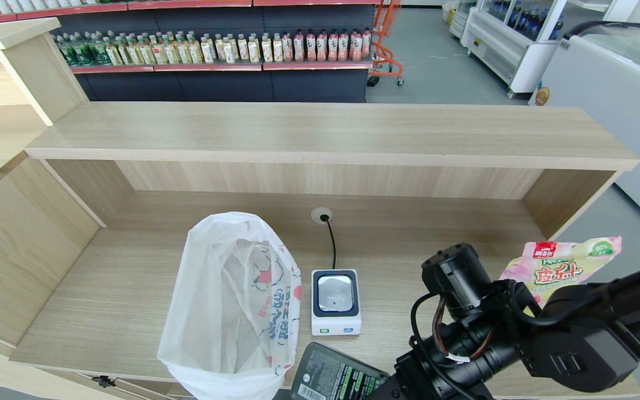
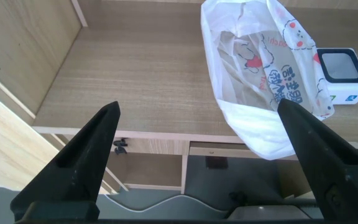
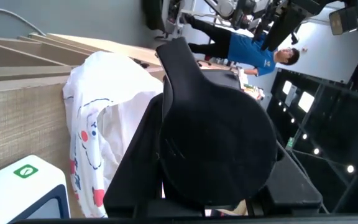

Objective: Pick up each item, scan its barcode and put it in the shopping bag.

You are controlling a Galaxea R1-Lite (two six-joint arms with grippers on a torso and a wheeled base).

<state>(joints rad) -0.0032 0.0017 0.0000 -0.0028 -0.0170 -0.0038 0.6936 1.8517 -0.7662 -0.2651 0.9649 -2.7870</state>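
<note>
Right gripper (image 3: pixel 213 174) clenched on dark pack (image 1: pixel 334 378), near tabletop (image 1: pixel 131 300) edge. Left gripper (image 2: pixel 199 107) released. Pink pouch (image 1: pixel 567 266), right edge: judged light, soft, slippery; grasp top seam.

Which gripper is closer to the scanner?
Right. The right gripper holds the dark pack in front of the scanner; the left gripper hangs beyond the shopping bag, off the counter's front edge.

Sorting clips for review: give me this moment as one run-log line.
right gripper: holds dark pack in front of scanner | left gripper: open, near shopping bag | pink pouch: on counter
</note>
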